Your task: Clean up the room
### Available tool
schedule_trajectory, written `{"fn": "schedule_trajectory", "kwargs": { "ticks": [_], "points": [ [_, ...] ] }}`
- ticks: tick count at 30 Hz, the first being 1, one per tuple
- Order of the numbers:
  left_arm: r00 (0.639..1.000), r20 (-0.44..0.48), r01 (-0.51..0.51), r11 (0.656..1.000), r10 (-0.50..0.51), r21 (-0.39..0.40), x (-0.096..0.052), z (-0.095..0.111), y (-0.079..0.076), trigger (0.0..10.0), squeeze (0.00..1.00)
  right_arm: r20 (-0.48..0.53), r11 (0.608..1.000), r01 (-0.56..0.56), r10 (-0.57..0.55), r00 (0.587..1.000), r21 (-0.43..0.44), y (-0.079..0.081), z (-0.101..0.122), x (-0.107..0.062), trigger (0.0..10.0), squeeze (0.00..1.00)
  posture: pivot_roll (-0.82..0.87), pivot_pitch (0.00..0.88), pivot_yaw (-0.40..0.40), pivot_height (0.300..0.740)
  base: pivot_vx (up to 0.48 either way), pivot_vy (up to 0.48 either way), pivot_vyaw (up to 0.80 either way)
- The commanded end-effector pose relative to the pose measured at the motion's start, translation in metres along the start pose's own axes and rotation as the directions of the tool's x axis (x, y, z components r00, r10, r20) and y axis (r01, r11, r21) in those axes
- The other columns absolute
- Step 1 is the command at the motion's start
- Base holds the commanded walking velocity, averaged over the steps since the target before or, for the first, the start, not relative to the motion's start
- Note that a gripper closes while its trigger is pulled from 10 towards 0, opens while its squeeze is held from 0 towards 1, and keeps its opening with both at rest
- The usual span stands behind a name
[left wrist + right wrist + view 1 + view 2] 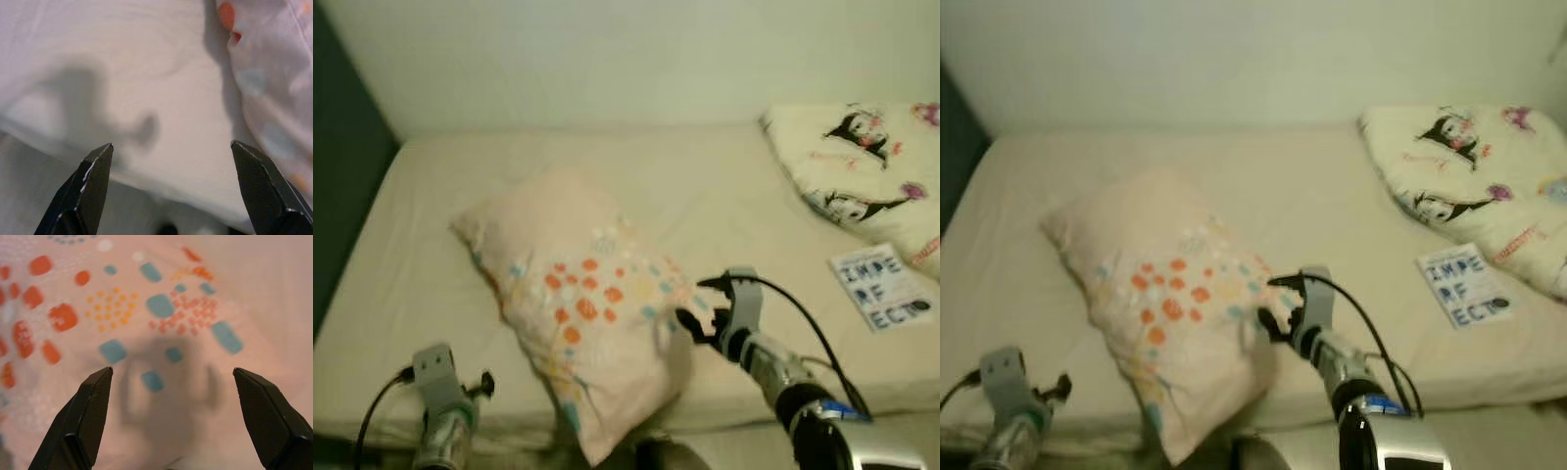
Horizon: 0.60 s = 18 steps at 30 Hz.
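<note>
Left eye view shows a pale pink pillow (578, 304) with orange and blue spots lying slantwise on the bed (705, 186), its lower end hanging over the near edge of the mattress. The right gripper (700, 305) sits at the pillow's right side, its black fingers (83, 421) spread wide with nothing between them, the spotted cover just ahead of them in the right wrist view. The left gripper (475, 387) hangs low by the bed's near edge, left of the pillow, its fingers (88, 186) also wide apart and holding nothing, over bare sheet.

A white cushion (862, 166) printed with black cartoon figures lies at the bed's far right corner. Just in front of it, near the edge, lies a small book (881, 286) whose cover reads "IMPERFECT" across three lines.

Cream sheet covers the mattress; a plain pale wall (607, 59) stands behind, with a dark panel (342, 166) to the left.
</note>
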<state>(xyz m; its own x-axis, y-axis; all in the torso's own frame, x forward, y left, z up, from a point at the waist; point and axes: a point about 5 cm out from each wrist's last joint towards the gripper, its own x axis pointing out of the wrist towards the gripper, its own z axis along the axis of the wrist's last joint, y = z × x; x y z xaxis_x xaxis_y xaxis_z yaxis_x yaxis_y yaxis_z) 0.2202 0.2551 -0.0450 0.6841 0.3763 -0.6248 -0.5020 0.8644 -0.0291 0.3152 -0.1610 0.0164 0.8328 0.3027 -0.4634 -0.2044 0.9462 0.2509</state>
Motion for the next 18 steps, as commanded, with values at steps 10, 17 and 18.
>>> {"fn": "schedule_trajectory", "kwargs": {
  "ticks": [10, 17, 18],
  "points": [
    [0.996, -0.075, 0.051, 0.997, -0.055, -0.056, -0.005, -0.020, -0.001, 10.0, 0.00, -0.006, 0.984, 0.174, -0.174, 0.985, 0.031, -0.023, 0.001, -0.007, 10.0, 0.00, -0.03, 0.017, 0.018, 0.740, 0.000, 0.000, 0.00],
    [0.984, -0.044, 0.161, 0.967, -0.173, -0.197, -0.002, -0.009, -0.026, 10.0, 0.00, 0.026, 0.950, 0.298, -0.301, 0.953, 0.097, -0.047, 0.013, -0.016, 10.0, 0.00, -0.02, 0.028, 0.032, 0.740, 0.000, 0.000, 0.00],
    [0.975, -0.017, 0.212, 0.946, -0.223, -0.246, -0.001, -0.001, -0.039, 10.0, 0.00, 0.037, 0.943, 0.313, -0.318, 0.947, 0.110, -0.053, 0.017, -0.019, 10.0, 0.00, -0.02, 0.040, 0.037, 0.740, 0.000, 0.000, 0.00]
  ]
}}
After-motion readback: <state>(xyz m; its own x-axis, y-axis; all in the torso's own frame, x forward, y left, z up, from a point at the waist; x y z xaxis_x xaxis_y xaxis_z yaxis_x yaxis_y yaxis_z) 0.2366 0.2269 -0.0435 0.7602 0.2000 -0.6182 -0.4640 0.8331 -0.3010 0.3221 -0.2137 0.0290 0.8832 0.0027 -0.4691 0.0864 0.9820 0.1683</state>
